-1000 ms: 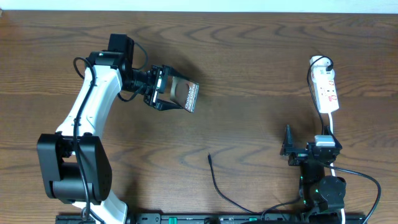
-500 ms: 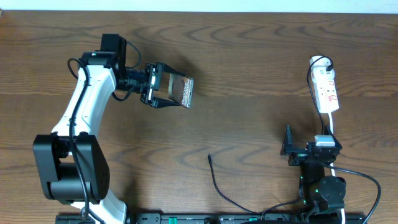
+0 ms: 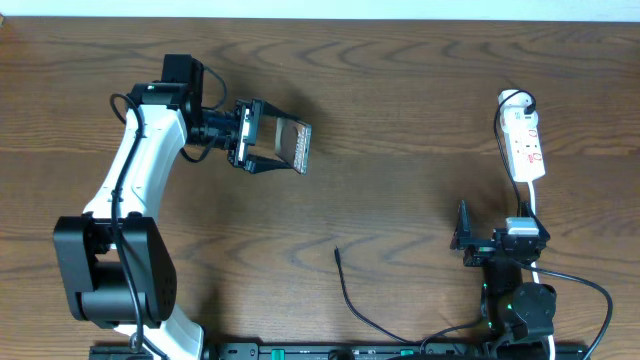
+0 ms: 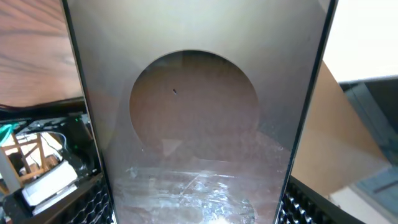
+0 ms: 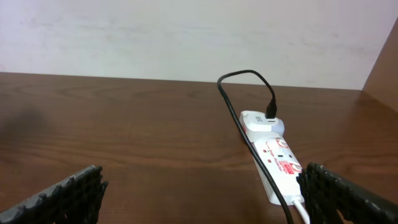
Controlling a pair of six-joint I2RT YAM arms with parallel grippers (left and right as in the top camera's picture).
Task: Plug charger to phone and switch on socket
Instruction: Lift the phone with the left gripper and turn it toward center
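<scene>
- A dark wood-grain table (image 3: 400, 190) is filling the overhead view; the charger (image 3: 338, 256) is lying loose at 6 o'clock, tip pointing to 12.
- The right gripper (image 5: 199, 193) is resting at 4 o'clock, fingers spread wide and empty.
- The left gripper (image 3: 290, 148) is clamping the phone (image 3: 297, 143) off the table at 11 o'clock.
- The socket (image 3: 524, 146) is lying at 2 o'clock, with a black cable plugged into its far end.
- A pale wall is running beyond the far edge.
- Compared with a second ago, the left arm and phone are sitting further toward 11; everything else is lying unchanged.
</scene>
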